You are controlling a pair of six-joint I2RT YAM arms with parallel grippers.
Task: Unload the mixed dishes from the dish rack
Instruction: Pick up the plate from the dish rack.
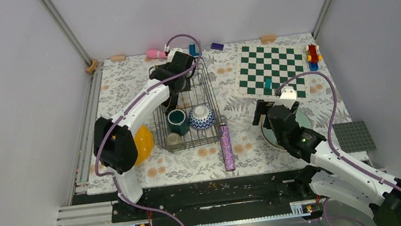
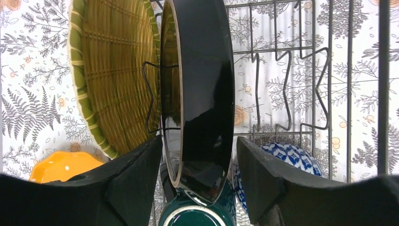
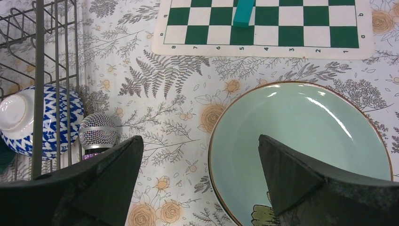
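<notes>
The dish rack (image 1: 205, 92) is a black wire basket. It holds a dark teal mug (image 1: 176, 120), a patterned blue-white bowl (image 1: 201, 117) and a small greyish cup (image 1: 173, 139). At its far end my left gripper (image 1: 173, 73) reaches in. In the left wrist view a glossy dark plate (image 2: 202, 94) stands upright between my open left gripper's (image 2: 197, 155) fingers, with a small gap on the right side. A woven plate with a green rim (image 2: 113, 70) stands beside it. My right gripper (image 3: 200, 160) is open and empty over the edge of a pale green plate (image 3: 301, 141) lying on the table.
A yellow plate (image 1: 143, 144) lies left of the rack. A glittery purple microphone (image 1: 226, 144) lies right of it. The green-white chessboard (image 1: 271, 69) with a teal block (image 3: 244, 12) lies at the back right. Small toys line the back edge.
</notes>
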